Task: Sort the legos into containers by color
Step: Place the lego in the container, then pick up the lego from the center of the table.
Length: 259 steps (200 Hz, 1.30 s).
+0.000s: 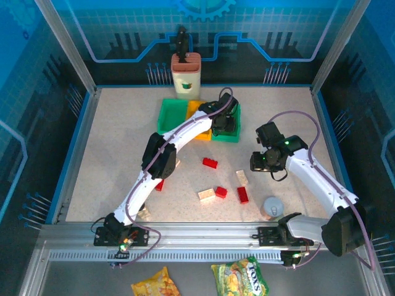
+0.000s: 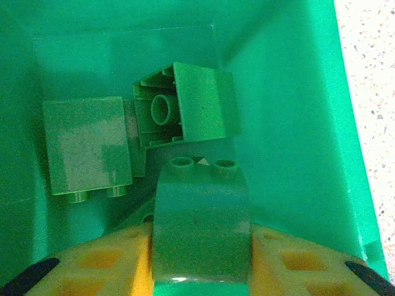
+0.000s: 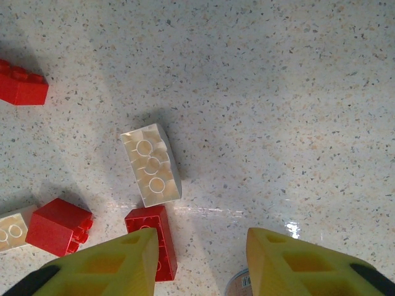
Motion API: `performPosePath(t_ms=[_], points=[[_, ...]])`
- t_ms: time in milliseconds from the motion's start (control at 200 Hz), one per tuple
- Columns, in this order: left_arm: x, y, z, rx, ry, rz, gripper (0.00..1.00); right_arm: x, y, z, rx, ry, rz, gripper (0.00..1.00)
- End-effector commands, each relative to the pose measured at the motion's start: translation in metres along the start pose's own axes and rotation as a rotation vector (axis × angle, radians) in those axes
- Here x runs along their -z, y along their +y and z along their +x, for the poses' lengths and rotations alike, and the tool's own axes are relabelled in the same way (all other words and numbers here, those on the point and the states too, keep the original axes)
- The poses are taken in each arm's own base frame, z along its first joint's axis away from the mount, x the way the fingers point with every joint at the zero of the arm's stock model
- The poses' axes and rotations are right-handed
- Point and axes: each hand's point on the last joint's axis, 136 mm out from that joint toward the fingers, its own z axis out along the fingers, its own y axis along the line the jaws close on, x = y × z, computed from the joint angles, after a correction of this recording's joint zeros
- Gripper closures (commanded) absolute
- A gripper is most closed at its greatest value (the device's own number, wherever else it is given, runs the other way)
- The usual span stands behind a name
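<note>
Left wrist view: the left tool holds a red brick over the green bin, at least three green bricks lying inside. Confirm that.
Not quite: the held brick is green, not red. The left wrist view shows the left tool gripping it over the green bin, at least three green bricks lying inside.

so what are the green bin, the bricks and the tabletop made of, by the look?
green bin: likely moulded plastic, smooth glossy walls.
green brick and cream brick: hard plastic, semi-gloss, crisp moulded studs.
tabletop: speckled, glossy, stone-look; laminate or terrazzo, can't tell.
</note>
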Motion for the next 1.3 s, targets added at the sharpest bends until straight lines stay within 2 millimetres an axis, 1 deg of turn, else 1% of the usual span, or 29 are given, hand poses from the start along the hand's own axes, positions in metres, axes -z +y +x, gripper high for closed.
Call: performPosePath(t_ms=[0, 220, 365, 500, 650, 705, 720, 810, 1076, 1291], points=[[0.026, -0.007, -0.024, -0.007, -0.066, 0.024, 0.56, 0.002, -0.005, 0.005, -0.011, 0.013, 0.006, 0.57], [0.054, -0.014, -0.036, -0.005, -0.102, 0.051, 0.54, 0.002, -0.004, 0.003, -0.013, 0.012, -0.001, 0.57], [0.075, -0.018, -0.038, -0.007, -0.113, 0.069, 0.54, 0.000, 0.001, 0.001, -0.013, 0.015, -0.016, 0.57], [0.090, -0.016, -0.037, -0.016, -0.112, 0.072, 0.54, -0.002, 0.004, -0.001, -0.013, 0.016, -0.023, 0.57], [0.105, -0.010, -0.027, -0.019, -0.091, 0.068, 0.54, -0.005, 0.008, -0.004, -0.010, 0.019, -0.031, 0.57], [0.110, -0.005, -0.022, -0.013, -0.081, 0.067, 0.54, -0.007, 0.009, -0.003, -0.009, 0.025, -0.030, 0.57], [0.110, -0.001, -0.020, -0.008, -0.075, 0.061, 0.54, -0.007, 0.009, -0.004, -0.007, 0.026, -0.031, 0.57], [0.122, 0.015, -0.015, 0.020, -0.070, 0.060, 0.54, -0.010, 0.013, -0.004, -0.004, 0.030, -0.034, 0.57], [0.150, 0.074, 0.012, 0.099, -0.051, 0.012, 0.54, -0.021, 0.028, -0.007, 0.033, 0.054, -0.027, 0.56], [0.174, 0.120, 0.046, 0.168, -0.029, -0.016, 0.54, -0.032, 0.039, -0.007, 0.053, 0.080, -0.021, 0.56]])
